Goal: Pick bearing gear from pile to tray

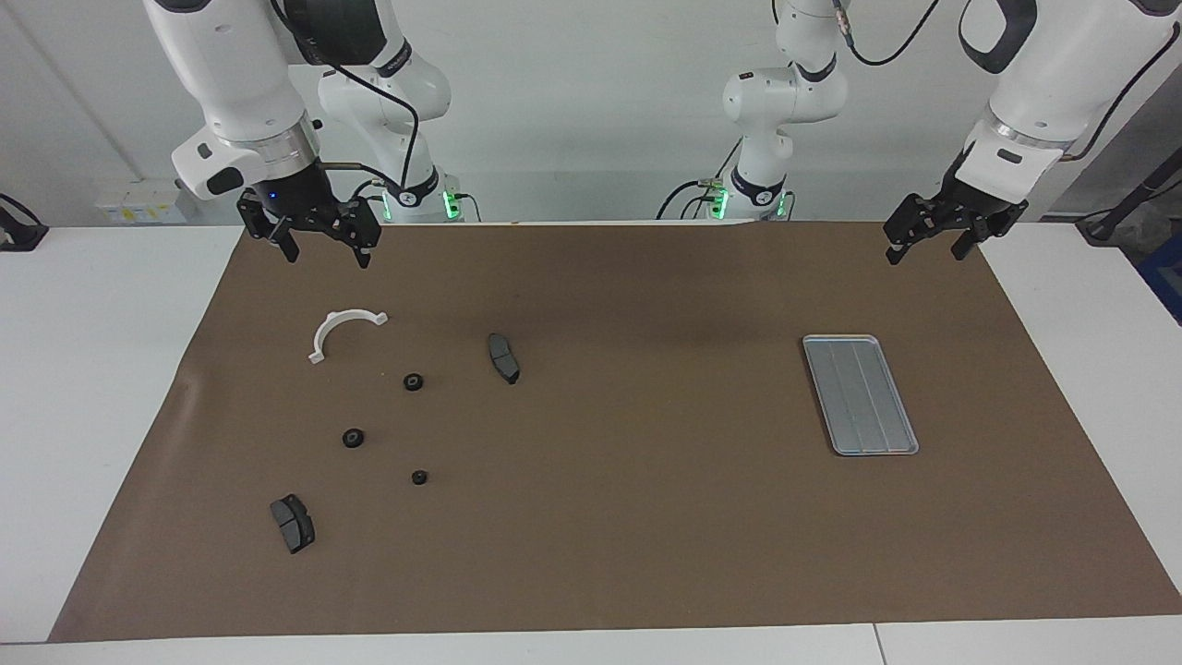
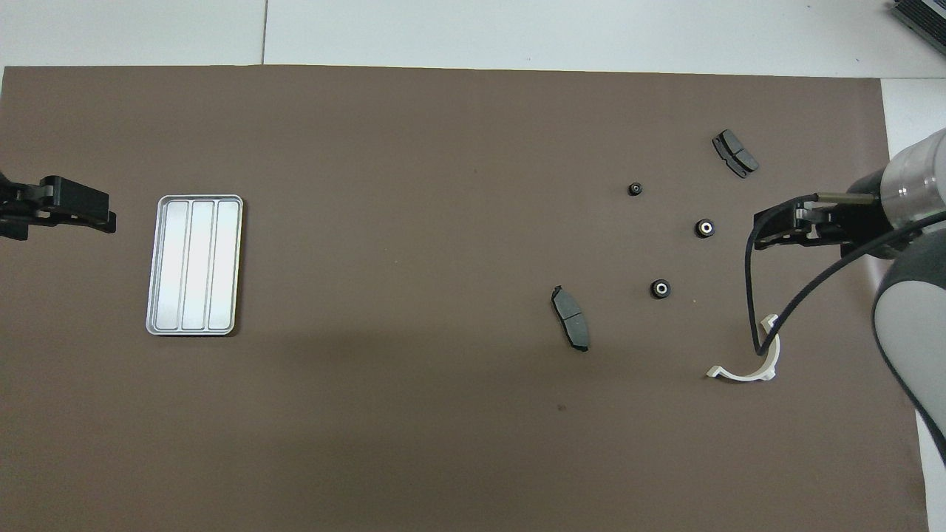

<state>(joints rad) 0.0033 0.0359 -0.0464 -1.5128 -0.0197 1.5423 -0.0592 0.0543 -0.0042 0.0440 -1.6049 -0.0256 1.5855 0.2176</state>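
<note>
Three small black round bearing gears (image 1: pixel 414 381) (image 1: pixel 353 438) (image 1: pixel 419 477) lie scattered in the pile toward the right arm's end of the table; the overhead view shows them too (image 2: pixel 660 289) (image 2: pixel 706 227) (image 2: pixel 634 189). A white half-ring (image 1: pixel 337 328) and two dark grey pads (image 1: pixel 503 357) (image 1: pixel 293 523) lie among them. The silver ridged tray (image 1: pixel 836 445) (image 2: pixel 157 266) sits toward the left arm's end with nothing in it. My right gripper (image 1: pixel 326 254) (image 2: pixel 761 230) hangs open and unladen over the mat by the pile. My left gripper (image 1: pixel 926 251) (image 2: pixel 103 213) waits open over the mat by the tray.
A brown mat (image 1: pixel 646 517) covers most of the white table (image 1: pixel 102 369), and all the parts and the tray lie on it. A black cable (image 2: pixel 750 295) loops from the right arm over the half-ring in the overhead view.
</note>
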